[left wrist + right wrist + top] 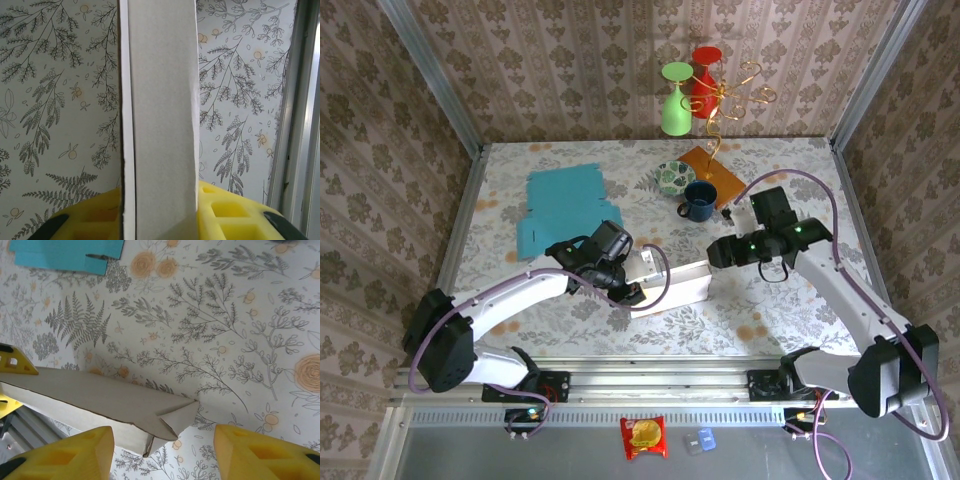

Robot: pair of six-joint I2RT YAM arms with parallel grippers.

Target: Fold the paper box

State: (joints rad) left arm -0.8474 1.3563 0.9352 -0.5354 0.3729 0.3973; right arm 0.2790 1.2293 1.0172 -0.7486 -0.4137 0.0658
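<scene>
The paper box [678,281] is a white, partly folded carton lying across the table's middle. My left gripper [632,291] holds its left end. In the left wrist view a white panel of the box [160,100] runs upright between the yellow pads [230,212], and the left gripper [160,212] is shut on it. My right gripper [717,254] is at the box's right end. In the right wrist view the right gripper [162,440] stands open, its yellow fingers [75,455] wide apart below the pointed end flaps of the box [100,395], not touching them.
A flat teal carton blank [560,205] lies at the back left, also in the right wrist view [65,252]. Behind the right gripper stand a dark blue mug [699,198], a patterned plate [670,178] and an orange mat [715,172]. A gold wire stand [735,100] holds a green glass [675,105] and a red glass [704,72].
</scene>
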